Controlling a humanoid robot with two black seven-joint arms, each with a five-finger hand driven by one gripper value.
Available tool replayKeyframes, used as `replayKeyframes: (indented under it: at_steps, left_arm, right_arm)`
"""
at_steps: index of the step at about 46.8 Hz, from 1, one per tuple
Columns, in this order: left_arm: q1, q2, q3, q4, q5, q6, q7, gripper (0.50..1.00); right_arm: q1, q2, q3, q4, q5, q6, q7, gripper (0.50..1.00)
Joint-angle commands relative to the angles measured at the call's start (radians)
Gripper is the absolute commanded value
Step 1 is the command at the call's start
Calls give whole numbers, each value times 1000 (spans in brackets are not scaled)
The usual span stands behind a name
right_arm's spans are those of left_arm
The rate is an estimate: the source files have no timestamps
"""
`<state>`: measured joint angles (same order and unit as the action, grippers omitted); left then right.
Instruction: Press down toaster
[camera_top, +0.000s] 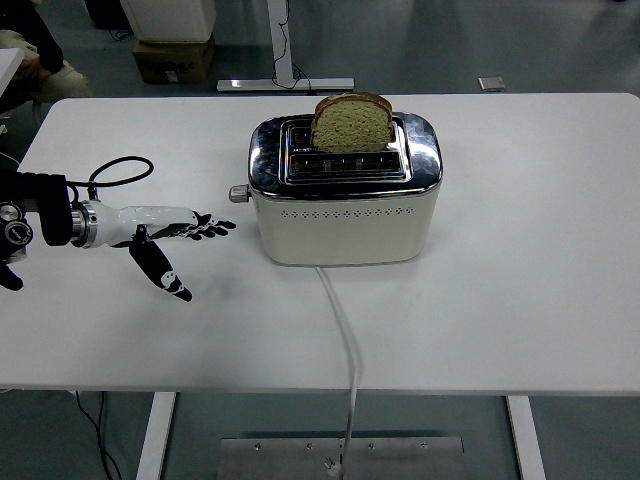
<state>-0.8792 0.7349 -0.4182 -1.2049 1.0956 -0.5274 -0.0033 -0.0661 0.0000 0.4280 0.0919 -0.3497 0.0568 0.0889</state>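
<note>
A cream and chrome toaster (345, 190) stands in the middle of the white table (520, 290). A slice of brown bread (351, 122) stands raised out of its far slot. The lever knob (237, 194) on the toaster's left end sits high, near the top. My left hand (178, 240) is open with fingers spread flat, to the left of the toaster and a short gap away from the lever, touching nothing. The right arm is out of view.
The toaster's white cord (345, 330) runs from its front over the table's near edge. A black cable (120, 170) loops above my left wrist. A cardboard box (175, 55) and a desk leg stand on the floor beyond the table.
</note>
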Motion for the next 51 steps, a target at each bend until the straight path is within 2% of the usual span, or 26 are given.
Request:
replayKeyframes:
  at_steps: [1, 8, 14, 22, 27, 32, 37, 42, 51]
  left_arm:
    - [2, 32, -2, -1, -6, 0, -1, 1000]
    - [-29, 93, -11, -1, -85, -5, -11, 1000]
    - [-147, 133, -13, 1, -226, -6, -14, 1000]
    - [-294, 129, -36, 68, -457, 1, -14, 1000]
    - [-346, 112, -42, 163, -575, 13, -14, 1000]
    - [-372, 63, -51, 269, -698, 43, -15, 1000]
    - [-380, 32, -80, 383, -830, 52, -18, 1000]
    - [-365, 14, -93, 465, -996, 53, -44, 1000]
    - [-251, -6, -96, 530, -1220, 53, -78, 1000]
  right_arm:
    - [2, 0, 0, 0, 0, 0, 0, 1000]
    - [2, 0, -2, 0, 0, 0, 0, 1000]
    - [3, 0, -2, 0, 0, 0, 0, 1000]
    - [6, 0, -3, 0, 0, 0, 2, 1000]
    - [8, 0, -3, 2, 0, 0, 2, 1000]
    - [8, 0, -3, 2, -2, 0, 2, 998]
    - [8, 0, -3, 2, -2, 0, 2, 1000]
    - [8, 0, -3, 2, -3, 0, 2, 1000]
    - [8, 0, -3, 2, -3, 0, 2, 1000]
